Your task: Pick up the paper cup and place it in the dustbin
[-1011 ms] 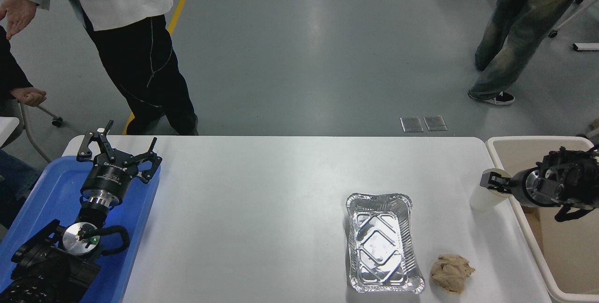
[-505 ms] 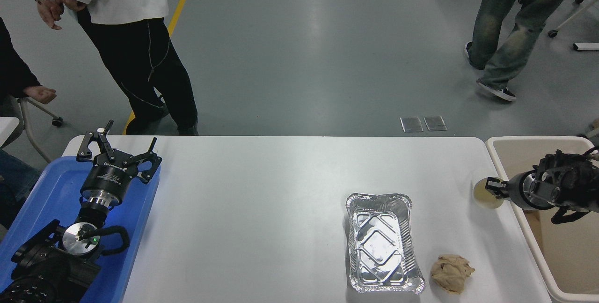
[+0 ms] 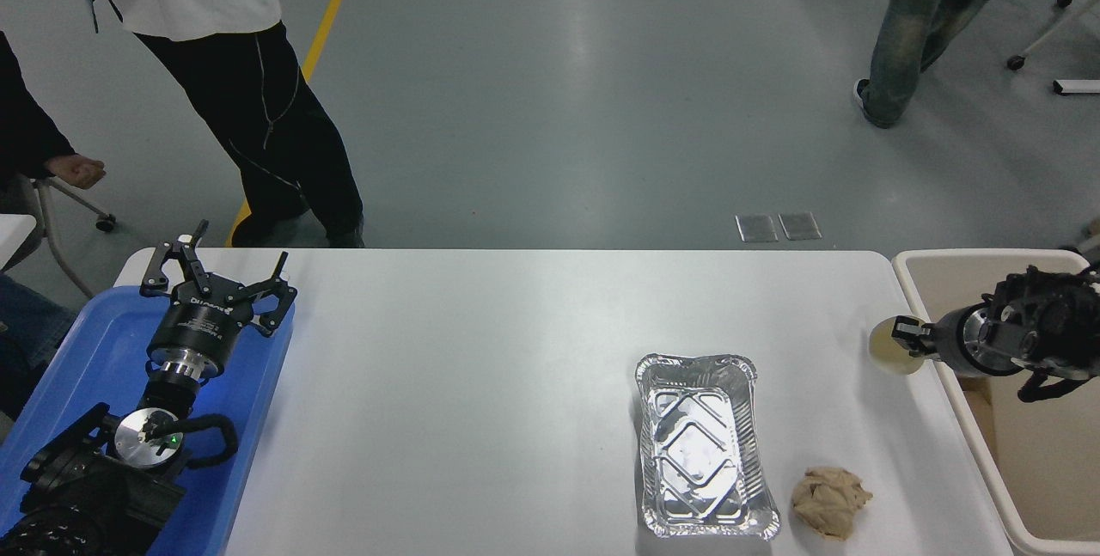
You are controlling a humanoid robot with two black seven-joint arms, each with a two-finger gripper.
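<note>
One paper cup (image 3: 890, 346) sits clamped at the tip of my right gripper (image 3: 907, 338), w/ my fingers pinched on its rim on the side nearest the dustbin (image 3: 954, 262). The cup shows its cream inside as a round mouth facing up toward the camera, so it looks tilted; whether it's off the table (image 3: 516, 367) or touching it I can't tell from this angle. It hangs over the table's right edge, just beside the bin's left rim, not inside the bin. My right arm comes in from the right edge, crossing over the bin opening.

The cup is thin paper, tapered, rolled rim. The dustbin is cream-beige plastic, rectangular, thick rounded rim, smooth deep walls, only partly in view at the right edge.

Nearer the camera & left of the cup lies a foil tray (image 3: 705, 444): silver, rectangular, crimped rim, pressed ribs in the base, shiny. Just right of its near end is a paper wad (image 3: 829, 500), tan, crumpled, lumpy; apart from the tray.

My left gripper (image 3: 219, 281) is parked at lower left over a flat blue tray (image 3: 77, 367), smooth plastic, fingers spread wide w/ nothing between them.

People (image 3: 249, 92) stand on the grey floor beyond the far side.
</note>
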